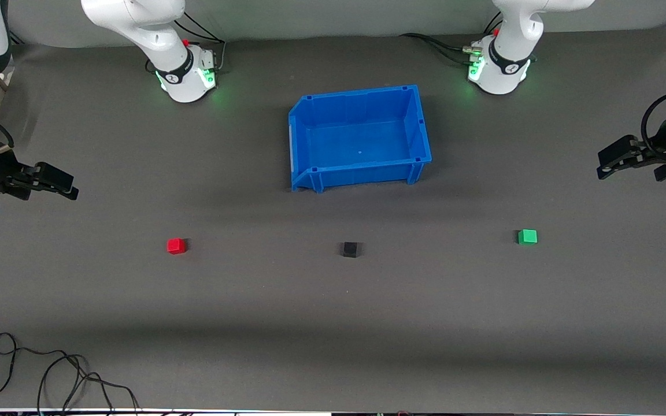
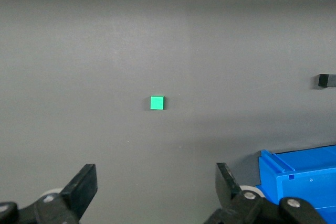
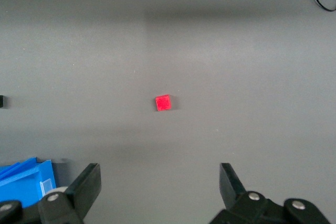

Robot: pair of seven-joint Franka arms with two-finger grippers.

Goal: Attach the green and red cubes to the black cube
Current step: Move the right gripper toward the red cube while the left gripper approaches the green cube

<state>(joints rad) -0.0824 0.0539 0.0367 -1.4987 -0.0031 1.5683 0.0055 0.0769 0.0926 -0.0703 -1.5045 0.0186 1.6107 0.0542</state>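
Three small cubes lie in a row on the dark table, nearer the front camera than the blue bin. The red cube point(image 1: 176, 245) is toward the right arm's end, the black cube point(image 1: 350, 249) is in the middle, and the green cube point(image 1: 527, 236) is toward the left arm's end. My right gripper point(image 1: 70, 189) is open and empty, up in the air at its end of the table; its wrist view shows the red cube point(image 3: 163, 102) ahead of the gripper point(image 3: 160, 182). My left gripper point(image 1: 602, 165) is open and empty at its end; its wrist view shows the green cube point(image 2: 156, 103) ahead of the gripper point(image 2: 156, 182) and the black cube point(image 2: 324, 81).
An empty blue bin point(image 1: 362, 171) stands mid-table between the arm bases and the cubes; it also shows in the left wrist view point(image 2: 299, 174) and the right wrist view point(image 3: 26, 178). A black cable point(image 1: 50, 370) lies at the table's near edge toward the right arm's end.
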